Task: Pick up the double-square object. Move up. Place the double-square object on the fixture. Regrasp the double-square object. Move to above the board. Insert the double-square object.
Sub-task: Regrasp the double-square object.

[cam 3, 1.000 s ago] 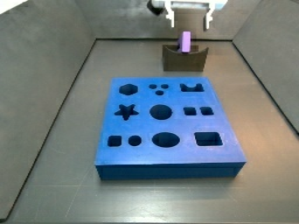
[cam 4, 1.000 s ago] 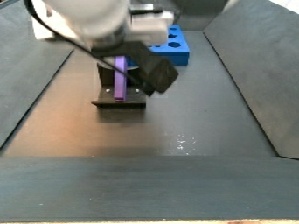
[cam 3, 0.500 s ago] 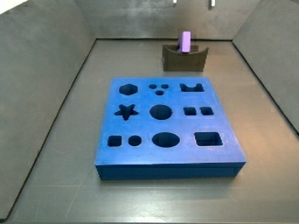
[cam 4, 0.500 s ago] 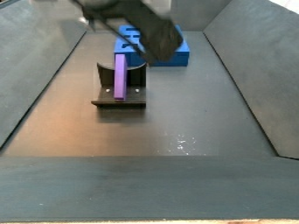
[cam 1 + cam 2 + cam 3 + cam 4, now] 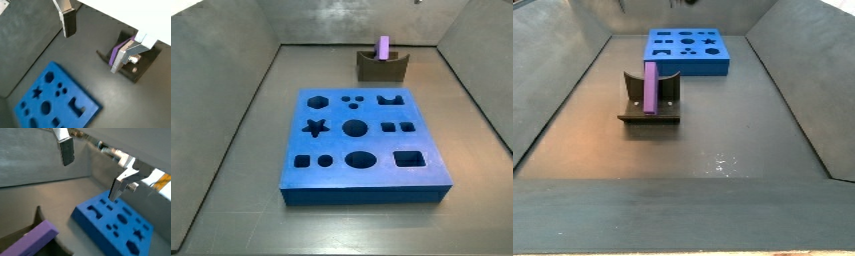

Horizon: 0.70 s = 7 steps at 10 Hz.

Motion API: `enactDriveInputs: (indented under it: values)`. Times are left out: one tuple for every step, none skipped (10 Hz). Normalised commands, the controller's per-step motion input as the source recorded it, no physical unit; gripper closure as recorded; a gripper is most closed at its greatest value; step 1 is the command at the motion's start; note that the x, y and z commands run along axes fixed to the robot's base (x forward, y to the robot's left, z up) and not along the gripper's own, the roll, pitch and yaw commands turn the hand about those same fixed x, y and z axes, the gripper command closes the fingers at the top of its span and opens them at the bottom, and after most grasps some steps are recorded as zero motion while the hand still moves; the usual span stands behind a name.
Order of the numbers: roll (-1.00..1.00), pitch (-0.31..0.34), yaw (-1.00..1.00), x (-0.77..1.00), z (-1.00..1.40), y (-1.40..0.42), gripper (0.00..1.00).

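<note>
- Double-square object [image 5: 384, 47]: leans in the notch of the fixture [image 5: 381, 68], long axis slanted, free of any grasp.
- Gripper [image 5: 97, 37]: raised well above the fixture, fingers [image 5: 67, 20] spread apart, nothing between them.
- Relation for the regrasp: the piece lies below the gripper, nearer one finger than the midline.
- Board [image 5: 686, 50]: well apart from the fixture, cutouts empty.
- Views: both side views show the piece seated but no gripper; both wrist views show the open fingers.
</note>
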Motion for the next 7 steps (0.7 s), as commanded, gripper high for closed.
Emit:
enactDriveInputs:
  values:
    - [1.00,0.023,-0.01,-0.03,0.03,-0.04,0.00]
    - [1.00,0.018,-0.01,-0.03,0.01,-0.04,0.00]
    - [1.00,0.012,-0.01,-0.04,0.01,-0.04,0.00]
    - [1.00,0.007,-0.01,-0.05,0.02,-0.03,0.00]
    - [1.00,0.001,-0.01,-0.05,0.02,-0.03,0.00]
    - [1.00,-0.008,-0.01,-0.05,0.00,-0.03,0.00]
    - [1.00,-0.015,-0.01,-0.04,0.00,-0.03,0.00]
